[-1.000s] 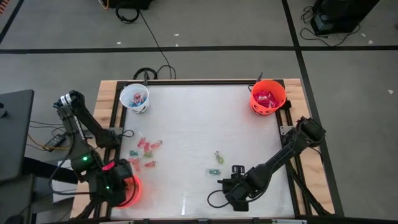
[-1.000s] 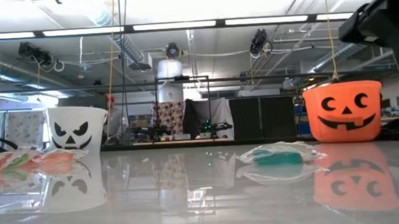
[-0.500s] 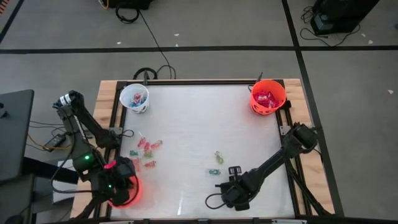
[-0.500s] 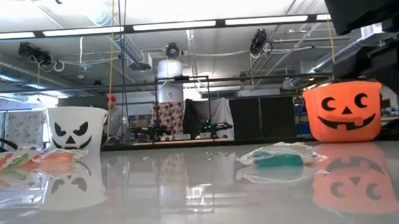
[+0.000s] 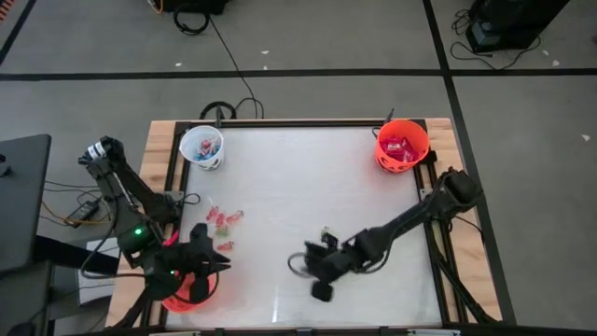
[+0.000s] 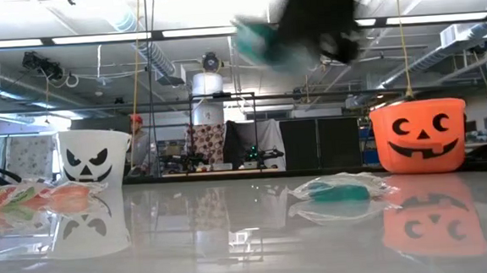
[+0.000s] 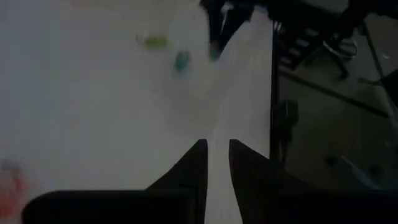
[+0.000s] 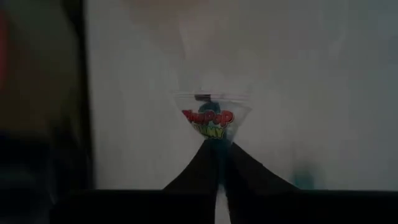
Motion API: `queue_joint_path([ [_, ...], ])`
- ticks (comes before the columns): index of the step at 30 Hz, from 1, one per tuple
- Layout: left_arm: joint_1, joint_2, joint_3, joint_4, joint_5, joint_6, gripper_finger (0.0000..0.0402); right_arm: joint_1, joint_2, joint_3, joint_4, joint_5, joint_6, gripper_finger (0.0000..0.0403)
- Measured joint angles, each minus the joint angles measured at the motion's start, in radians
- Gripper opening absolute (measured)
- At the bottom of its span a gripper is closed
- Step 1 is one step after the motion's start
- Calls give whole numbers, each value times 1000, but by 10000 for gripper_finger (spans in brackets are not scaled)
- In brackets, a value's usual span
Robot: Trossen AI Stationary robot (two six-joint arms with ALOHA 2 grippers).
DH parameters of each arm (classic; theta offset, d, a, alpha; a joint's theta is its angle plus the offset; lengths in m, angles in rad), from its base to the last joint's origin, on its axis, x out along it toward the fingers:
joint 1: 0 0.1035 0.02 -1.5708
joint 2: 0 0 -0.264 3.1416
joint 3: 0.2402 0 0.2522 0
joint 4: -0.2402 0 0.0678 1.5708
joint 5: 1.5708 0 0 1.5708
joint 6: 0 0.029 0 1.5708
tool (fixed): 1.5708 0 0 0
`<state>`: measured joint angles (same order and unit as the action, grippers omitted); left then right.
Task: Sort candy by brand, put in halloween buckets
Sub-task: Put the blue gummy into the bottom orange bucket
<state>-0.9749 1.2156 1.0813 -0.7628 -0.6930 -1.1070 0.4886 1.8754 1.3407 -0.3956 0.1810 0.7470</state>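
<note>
High view: right gripper (image 5: pixel 300 262) was low over the near middle of the worktop (image 5: pixel 308 177), its load too small to identify here. One green candy (image 5: pixel 328 235) lay just beyond it on the far-right side. White bucket (image 5: pixel 201 147) stood at the far left corner, orange bucket (image 5: pixel 402 145) at the far right corner, both well apart from it. Left gripper (image 5: pixel 217 266) was at the near left edge, above a second orange bucket (image 5: pixel 185 294); a cluster of red and green candies (image 5: pixel 222 224) lay just beyond it.

Low view: a blurred dark arm passed overhead carrying something teal (image 6: pixel 259 41). A teal wrapped sweet (image 6: pixel 342 190) lay on the worktop between the white and orange buckets.

Left wrist view: left gripper's fingers (image 7: pixel 194 163) were nearly together with a narrow gap, nothing between them.

Right wrist view: right gripper was clamped on a clear-wrapped lollipop (image 8: pixel 210 116) with red lettering, held over the worktop.
</note>
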Motion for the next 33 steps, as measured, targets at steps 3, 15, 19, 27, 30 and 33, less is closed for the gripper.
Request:
queue_joint_path([
  [3,35,0,0,94,-20,160,88,-43,-19,0,176,51,-15,10],
  [15,234,0,0,177,-24,348,199,-162,-20,0,625,56,-149,12],
  [19,282,0,0,228,-19,406,198,-171,-19,0,644,49,-176,12],
  [27,336,1,0,360,62,551,193,-171,-19,0,657,72,-183,12],
  [30,350,8,0,363,77,553,192,-171,-19,0,680,87,-193,12],
  [33,356,14,0,363,86,554,184,-170,-19,0,707,91,-195,12],
])
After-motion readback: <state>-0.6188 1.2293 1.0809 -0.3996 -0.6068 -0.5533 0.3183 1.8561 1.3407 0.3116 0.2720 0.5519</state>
